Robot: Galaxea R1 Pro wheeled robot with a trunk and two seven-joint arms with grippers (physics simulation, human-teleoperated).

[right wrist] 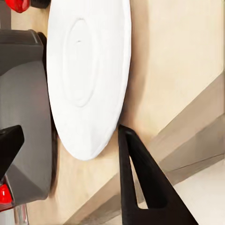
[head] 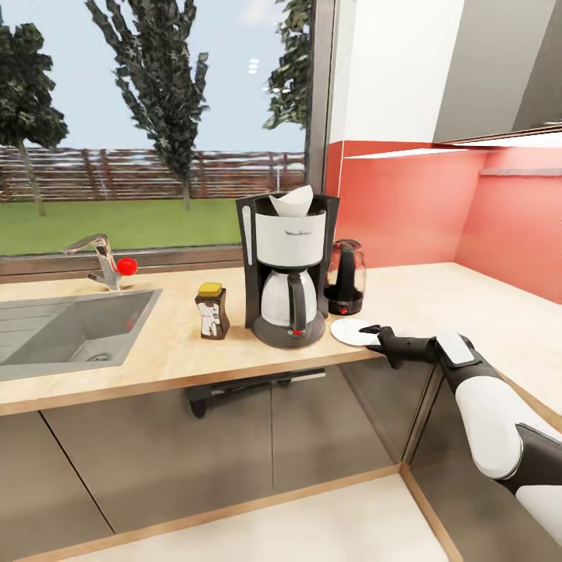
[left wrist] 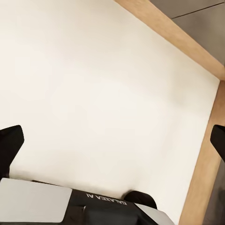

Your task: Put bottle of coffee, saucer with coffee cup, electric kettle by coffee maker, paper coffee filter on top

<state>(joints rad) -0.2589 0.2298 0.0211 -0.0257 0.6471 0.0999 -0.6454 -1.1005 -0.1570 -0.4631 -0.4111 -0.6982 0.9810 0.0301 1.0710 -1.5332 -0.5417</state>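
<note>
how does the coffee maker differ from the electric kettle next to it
The coffee maker stands much taller than the electric kettle. The coffee maker has a white front panel and a pale carafe, while the electric kettle is rounded clear glass with a dark inside. The coffee maker carries a white paper coffee filter on top; the electric kettle carries nothing. Both stand upright on the countertop, with black parts and a small red switch.

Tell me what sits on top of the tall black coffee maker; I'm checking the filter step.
A white paper coffee filter stands in the open top of the black-and-white coffee maker, its folded upper edge showing. Its lower part is hidden inside.
</note>
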